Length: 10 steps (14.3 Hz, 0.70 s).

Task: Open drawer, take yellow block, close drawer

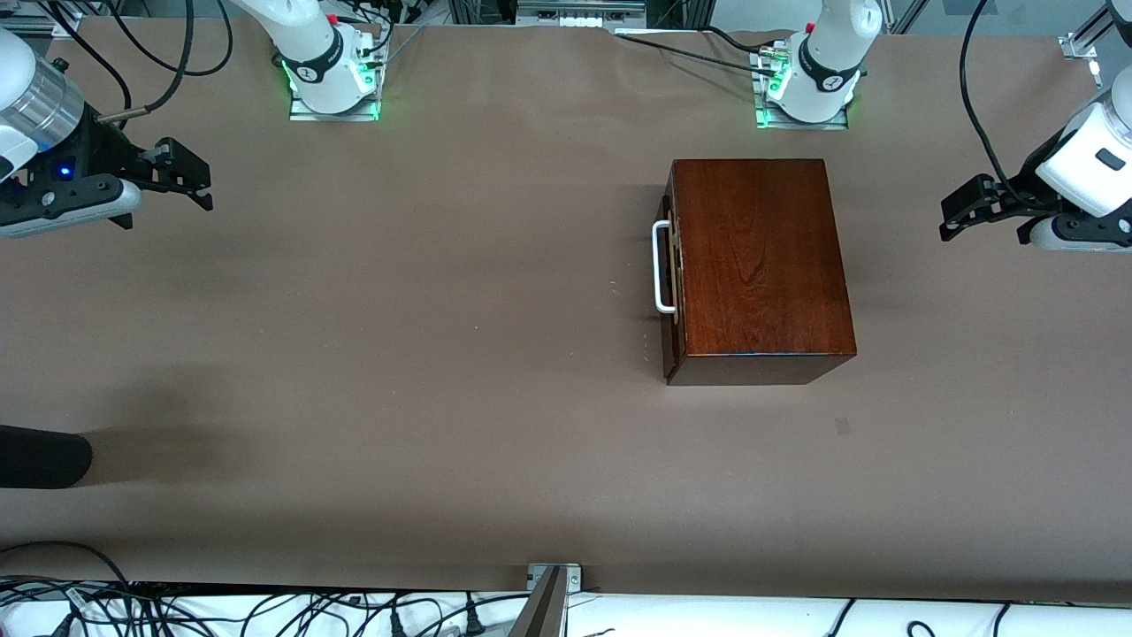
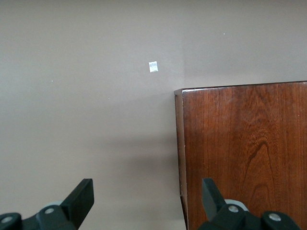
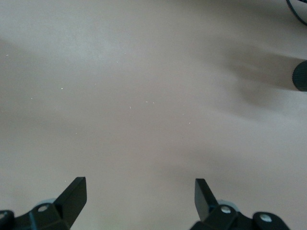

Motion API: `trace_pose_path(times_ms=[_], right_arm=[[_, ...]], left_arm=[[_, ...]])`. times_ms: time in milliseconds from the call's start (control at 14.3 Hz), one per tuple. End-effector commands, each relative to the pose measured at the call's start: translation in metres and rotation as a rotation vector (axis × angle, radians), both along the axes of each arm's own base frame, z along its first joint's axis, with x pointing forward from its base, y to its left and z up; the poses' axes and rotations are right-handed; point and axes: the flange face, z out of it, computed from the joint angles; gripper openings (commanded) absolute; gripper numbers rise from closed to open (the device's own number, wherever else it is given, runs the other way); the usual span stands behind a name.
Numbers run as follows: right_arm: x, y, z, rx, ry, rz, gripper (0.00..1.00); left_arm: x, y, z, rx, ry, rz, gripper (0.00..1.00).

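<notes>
The mahogany-coloured box point(image 1: 759, 265) stands on the table toward the left arm's end. Its drawer is shut, with the white U-shaped handle point(image 1: 661, 267) facing the right arm's end. The yellow block is hidden. My left gripper point(image 1: 948, 215) hangs open and empty in the air past the box at the left arm's end; in the left wrist view it point(image 2: 146, 194) is over the table beside a corner of the box point(image 2: 244, 153). My right gripper point(image 1: 205, 181) is open and empty at the right arm's end, over bare table in its wrist view point(image 3: 140, 191).
A brown mat point(image 1: 398, 354) covers the table. A dark rounded object point(image 1: 40, 456) lies at the table's edge at the right arm's end and shows in the right wrist view point(image 3: 301, 75). A small pale mark point(image 2: 153, 66) is on the mat near the box. Cables run along the table's near edge.
</notes>
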Motion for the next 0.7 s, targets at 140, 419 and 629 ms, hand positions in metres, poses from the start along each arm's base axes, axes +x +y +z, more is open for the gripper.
trace_pose_path(times_ms=[140,419,629], right_arm=[[0.0,0.002,0.006,-0.002,-0.004,-0.009,1.0],[0.0,0.002,0.006,-0.002,-0.004,-0.009,1.0],[0.0,0.002,0.006,-0.002,-0.004,-0.009,1.0]], left_arm=[[0.001,-0.001,0.006,-0.003,-0.008,0.003,1.0],[0.002,-0.004,0.006,-0.003,-0.01,-0.003,1.0],[0.0,-0.026,-0.013,0.001,0.077,-0.034,1.0]])
